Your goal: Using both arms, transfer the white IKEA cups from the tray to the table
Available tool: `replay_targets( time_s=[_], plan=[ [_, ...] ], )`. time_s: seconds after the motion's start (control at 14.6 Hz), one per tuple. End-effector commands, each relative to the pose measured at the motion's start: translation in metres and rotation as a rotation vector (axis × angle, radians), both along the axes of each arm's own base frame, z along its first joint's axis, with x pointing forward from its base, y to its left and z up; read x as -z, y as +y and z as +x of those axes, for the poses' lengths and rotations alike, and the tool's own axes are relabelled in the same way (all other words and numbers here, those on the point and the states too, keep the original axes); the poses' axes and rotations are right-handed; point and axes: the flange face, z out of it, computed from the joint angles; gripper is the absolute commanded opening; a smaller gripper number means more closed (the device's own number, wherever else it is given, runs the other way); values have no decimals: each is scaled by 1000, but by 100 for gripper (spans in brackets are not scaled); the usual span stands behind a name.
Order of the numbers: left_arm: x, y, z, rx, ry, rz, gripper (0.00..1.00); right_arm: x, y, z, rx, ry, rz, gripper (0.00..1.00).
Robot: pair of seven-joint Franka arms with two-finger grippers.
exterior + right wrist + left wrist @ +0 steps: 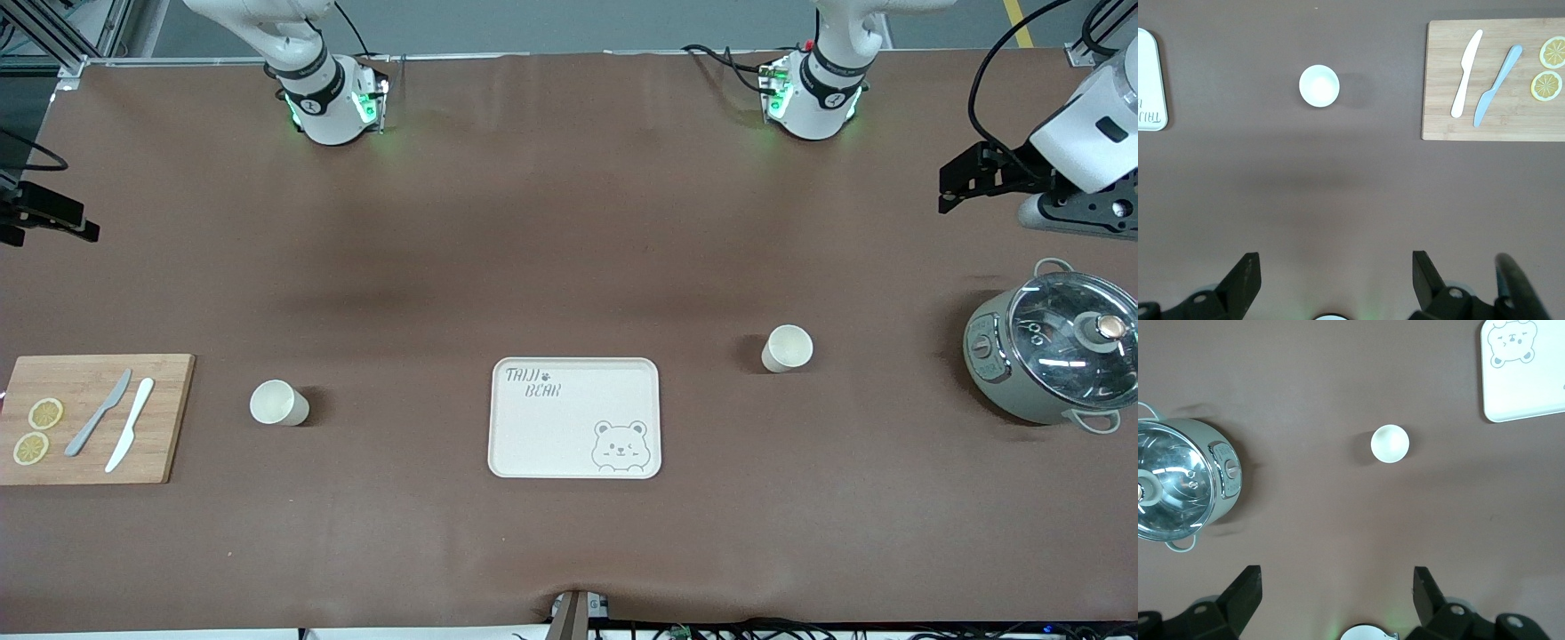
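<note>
Two small white cups stand upright on the brown table. One cup (278, 403) stands between the cutting board and the bear tray (533, 436), toward the right arm's end; it also shows in the right wrist view (1319, 85). The other cup (787, 348) stands between the tray and the pot, toward the left arm's end; it also shows in the left wrist view (1389, 444). My left gripper (960, 182) (1336, 577) is open and empty, high over the table near the pot. My right gripper (76, 227) (1336, 261) is open and empty, high over the table near the cutting board.
A grey-green pot (1049, 356) with a glass lid stands at the left arm's end. A wooden cutting board (169, 418) at the right arm's end holds two knives (129, 424) and two lemon slices (44, 413). The tray is bare.
</note>
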Motion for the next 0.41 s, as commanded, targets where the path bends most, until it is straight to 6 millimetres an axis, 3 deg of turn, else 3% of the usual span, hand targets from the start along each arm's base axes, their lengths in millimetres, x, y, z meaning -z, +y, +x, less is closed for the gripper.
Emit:
replay_targets(
  time_s=[0.0,0.34],
  plan=[
    [-2,-2,-3,0,7,-17,100,6,1,-1,14,9,-17,100],
    [-2,2,-2,-6,6,-19,100,8,2,0,9,12,-26,100]
  ],
)
